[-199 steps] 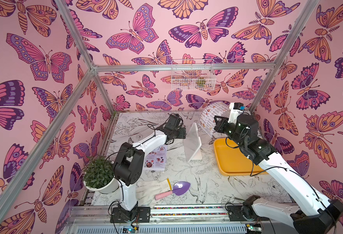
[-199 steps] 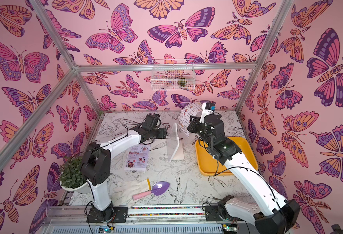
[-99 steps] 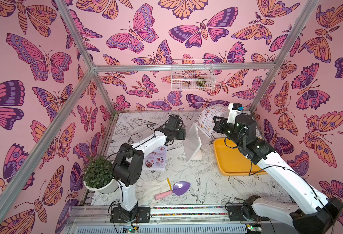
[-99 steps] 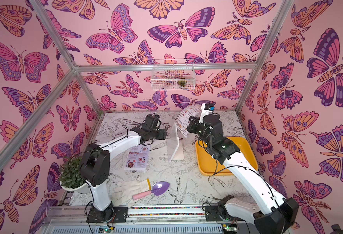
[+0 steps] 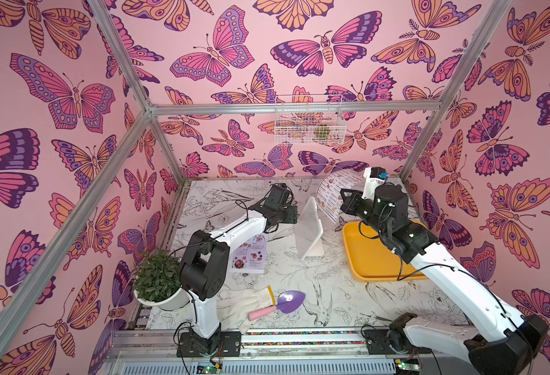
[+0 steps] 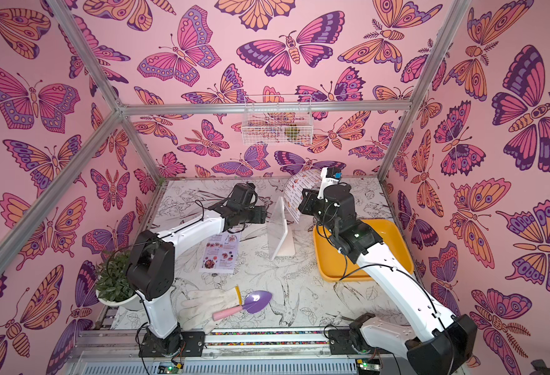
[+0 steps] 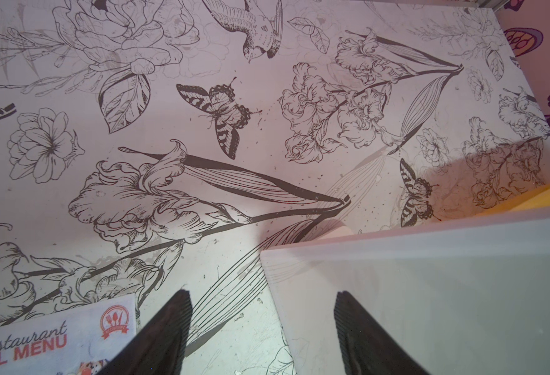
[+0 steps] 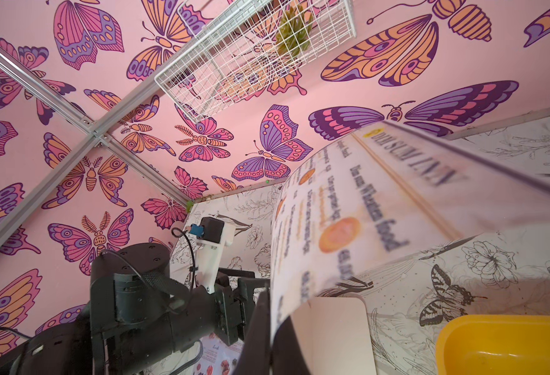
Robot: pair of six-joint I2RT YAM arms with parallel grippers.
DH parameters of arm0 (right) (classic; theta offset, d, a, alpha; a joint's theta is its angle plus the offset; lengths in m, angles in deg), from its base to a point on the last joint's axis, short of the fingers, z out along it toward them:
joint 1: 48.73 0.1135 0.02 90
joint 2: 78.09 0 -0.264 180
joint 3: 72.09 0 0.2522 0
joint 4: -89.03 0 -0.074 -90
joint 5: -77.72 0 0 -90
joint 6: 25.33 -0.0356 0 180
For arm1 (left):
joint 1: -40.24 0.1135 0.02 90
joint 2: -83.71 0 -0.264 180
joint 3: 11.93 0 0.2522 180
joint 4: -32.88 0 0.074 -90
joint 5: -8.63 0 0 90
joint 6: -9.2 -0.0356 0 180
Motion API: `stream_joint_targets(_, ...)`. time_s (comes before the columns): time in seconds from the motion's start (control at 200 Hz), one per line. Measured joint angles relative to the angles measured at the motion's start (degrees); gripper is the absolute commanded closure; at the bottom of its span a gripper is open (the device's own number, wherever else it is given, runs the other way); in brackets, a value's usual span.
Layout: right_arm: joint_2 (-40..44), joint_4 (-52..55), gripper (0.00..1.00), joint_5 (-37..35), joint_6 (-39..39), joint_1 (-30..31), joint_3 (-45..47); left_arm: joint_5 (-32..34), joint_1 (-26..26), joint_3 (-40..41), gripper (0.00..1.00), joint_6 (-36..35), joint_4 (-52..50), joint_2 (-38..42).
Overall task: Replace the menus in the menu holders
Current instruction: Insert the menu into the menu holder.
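Observation:
The menu holder point(image 5: 311, 227) point(image 6: 280, 227), a clear upright panel on a flat foot, stands mid-table. My left gripper point(image 5: 294, 214) point(image 7: 261, 293) is open beside it; in the left wrist view the panel's side edge point(image 7: 397, 292) lies between the fingers. My right gripper point(image 5: 345, 204) point(image 8: 272, 311) is shut on the lower edge of the "DIM SUM INN" menu point(image 5: 332, 193) point(image 8: 364, 201), which curls in the air just behind and right of the holder point(image 8: 335, 334). The red "Special Menu" sheet point(image 5: 250, 256) point(image 7: 53, 344) lies flat on the table under the left arm.
A yellow tray point(image 5: 374, 256) sits right of the holder, under the right arm. A potted plant point(image 5: 158, 279) stands front left. A white glove point(image 5: 241, 302) and a purple trowel point(image 5: 286, 302) lie near the front edge. A wire basket point(image 5: 309, 120) hangs on the back wall.
My right gripper has held the curled menu in about the same place. The left arm has hardly moved.

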Motion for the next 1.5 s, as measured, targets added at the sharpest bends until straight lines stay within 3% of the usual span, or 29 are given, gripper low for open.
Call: stream_joint_targets(1.504,0.46,-0.07,1.00,0.33,0.00,0.04,0.59,1.31,-1.01,0.00,0.28,-0.20,0.00,0.04)
